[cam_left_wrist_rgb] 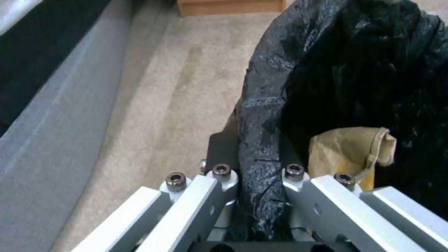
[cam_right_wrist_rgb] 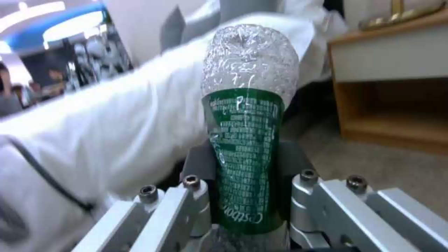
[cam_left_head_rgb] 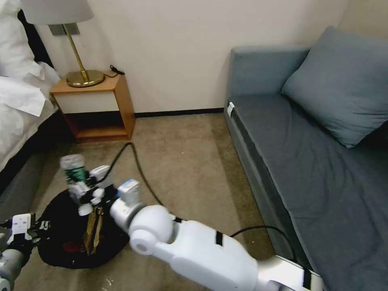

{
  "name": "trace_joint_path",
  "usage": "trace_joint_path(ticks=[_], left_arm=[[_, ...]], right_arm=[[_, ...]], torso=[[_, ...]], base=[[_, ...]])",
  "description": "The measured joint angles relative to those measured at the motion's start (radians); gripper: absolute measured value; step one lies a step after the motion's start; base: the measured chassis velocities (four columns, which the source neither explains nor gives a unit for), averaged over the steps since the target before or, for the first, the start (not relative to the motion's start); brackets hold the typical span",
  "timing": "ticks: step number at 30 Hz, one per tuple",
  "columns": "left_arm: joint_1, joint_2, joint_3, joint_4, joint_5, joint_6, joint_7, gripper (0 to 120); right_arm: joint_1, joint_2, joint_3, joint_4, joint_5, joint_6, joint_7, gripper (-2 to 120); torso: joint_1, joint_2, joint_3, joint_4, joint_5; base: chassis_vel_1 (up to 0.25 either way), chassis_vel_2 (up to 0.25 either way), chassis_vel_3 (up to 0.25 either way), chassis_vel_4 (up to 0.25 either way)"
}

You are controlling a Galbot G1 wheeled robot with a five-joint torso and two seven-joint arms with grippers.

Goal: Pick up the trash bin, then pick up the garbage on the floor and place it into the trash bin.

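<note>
Carpet by bed: I'm holding bin (cam_left_head_rgb: 60, 230) rim, left gripper (cam_left_wrist_rgb: 259, 175) clamped; right gripper (cam_right_wrist_rgb: 247, 182) clamping bottle (cam_right_wrist_rgb: 247, 133) above; early release risking rim bounce.

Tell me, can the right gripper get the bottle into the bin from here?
Probably yes: the right gripper holds the bottle above the bin, whose open mouth shows nothing in between.

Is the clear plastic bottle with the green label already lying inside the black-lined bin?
No, the clear plastic bottle with the green label is clamped upside down between the right gripper fingers, not in the black-bag-lined trash bin.
</note>
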Motion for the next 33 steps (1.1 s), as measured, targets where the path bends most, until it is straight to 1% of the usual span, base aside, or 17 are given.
trace_joint_path(ticks=[4,12,13,14,17,18,20,21,24,25,29,30,31,33], left_arm=[[0.003,-0.004,0.0,-0.005,0.0,-0.001,0.0,5],[0.007,-0.009,0.005,-0.008,0.0,-0.002,0.0,5],[0.006,-0.009,0.006,-0.008,0.0,-0.003,0.0,5],[0.006,-0.009,0.006,-0.008,0.0,-0.003,0.0,5],[0.005,-0.008,0.007,-0.008,-0.001,-0.003,0.0,5],[0.005,-0.008,0.007,-0.008,-0.001,-0.003,0.0,5],[0.005,-0.007,0.007,-0.008,-0.001,-0.003,0.0,5],[0.005,-0.007,0.007,-0.008,-0.001,-0.003,0.0,5],[0.005,-0.005,0.007,-0.009,-0.004,-0.003,0.0,5],[0.005,-0.005,0.007,-0.009,-0.004,-0.003,0.0,5],[0.003,-0.005,0.005,-0.01,-0.011,-0.003,0.0,5],[0.003,-0.006,0.005,-0.01,-0.011,-0.003,0.0,5],[0.003,-0.006,0.005,-0.01,-0.011,-0.003,0.0,5],[0.003,-0.007,0.005,-0.009,-0.012,-0.003,0.0,5]], right_arm=[[0.007,0.001,-0.039,-0.058,-0.049,0.01,-0.005,22],[0.008,-0.001,-0.051,-0.082,-0.09,0.013,0.008,22],[0.008,-0.001,-0.05,-0.086,-0.091,0.011,0.009,25],[0.008,-0.001,-0.05,-0.086,-0.091,0.011,0.009,25],[0.007,-0.002,-0.049,-0.087,-0.091,0.004,0.01,40],[0.007,-0.002,-0.049,-0.087,-0.091,0.004,0.01,40],[0.003,-0.002,-0.049,-0.086,-0.089,0.0,0.01,50],[0.003,-0.002,-0.049,-0.086,-0.089,0.0,0.01,50],[-0.002,-0.003,-0.052,-0.081,-0.085,-0.008,0.01,67],[-0.002,-0.003,-0.052,-0.081,-0.085,-0.008,0.01,67],[-0.005,-0.003,-0.066,-0.061,-0.083,-0.024,0.01,83],[-0.006,-0.003,-0.069,-0.058,-0.083,-0.028,0.011,86],[-0.006,-0.003,-0.069,-0.058,-0.083,-0.028,0.011,86],[-0.008,-0.003,-0.069,-0.057,-0.088,-0.03,0.013,96]], torso=[[0.0,0.0,0.0,-0.0002,0.0],[0.0,0.0,0.0,-0.0002,0.0002],[0.0,0.0,0.0,-0.0002,0.0002],[0.0,0.0,0.0,-0.0002,0.0002],[0.0,0.0,0.0,-0.0002,0.0002],[0.0,0.0,0.0,-0.0002,0.0002],[0.0,0.0,0.0,-0.0002,0.0002],[0.0,0.0,0.0,-0.0002,0.0002],[0.0,0.0,0.0,-0.0002,0.0002],[0.0,0.0,0.0,-0.0002,0.0002],[0.0,0.0,0.0,-0.0002,0.0003],[0.0,0.0,0.0,-0.0002,0.0004],[0.0,0.0,0.0,-0.0002,0.0004],[0.0,0.0,0.0,-0.0002,0.0004]], base=[[0.0,0.0,0.0,0.0],[0.0,0.0,0.0,0.0],[0.0,0.0,0.0,0.0],[0.0,0.0,0.0,0.0],[0.0,0.0,0.0,0.0],[0.0,0.0,0.0,0.0],[0.0,0.0,0.0,0.0],[0.0,0.0,0.0,0.0],[0.0,0.0,0.0,0.0],[0.0,0.0,0.0,0.0],[0.0,0.0,0.0,0.0],[0.0,0.0,0.0,0.0],[0.0,0.0,0.0,0.0],[0.0,0.0,0.0,0.0]])
